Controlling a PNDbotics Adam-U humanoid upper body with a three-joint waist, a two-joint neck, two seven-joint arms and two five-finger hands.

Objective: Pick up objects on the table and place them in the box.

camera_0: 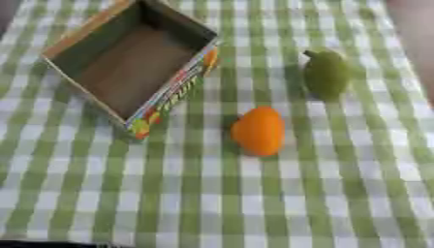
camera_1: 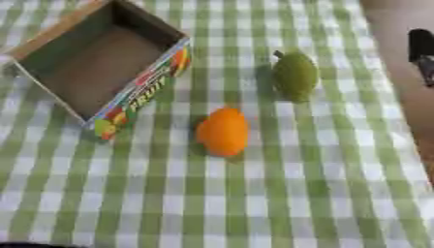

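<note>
Box [camera_0: 127,63] sits at 10 o'clock on the green-checked tablecloth [camera_0: 254,203], open side up, nothing in it, printed wall facing the fruit. Orange fruit [camera_0: 258,131] near centre, just off the box's 5 o'clock corner, not touching it. Green pear-shaped fruit [camera_0: 326,73] at 2 o'clock, well apart from the orange one, stem end pointing to 11.

Neither hand shows in either view, so can't tell whether they're released, clenched or grasping anything. Nothing picked yet, by the look of it.

Risks: both fruits are rounded and may roll off when nudged. The box is skewed, so a drop could clip its rim.

Right eye only: a dark object [camera_1: 420,46] at 3 o'clock, past the cloth edge; can't identify it.
</note>
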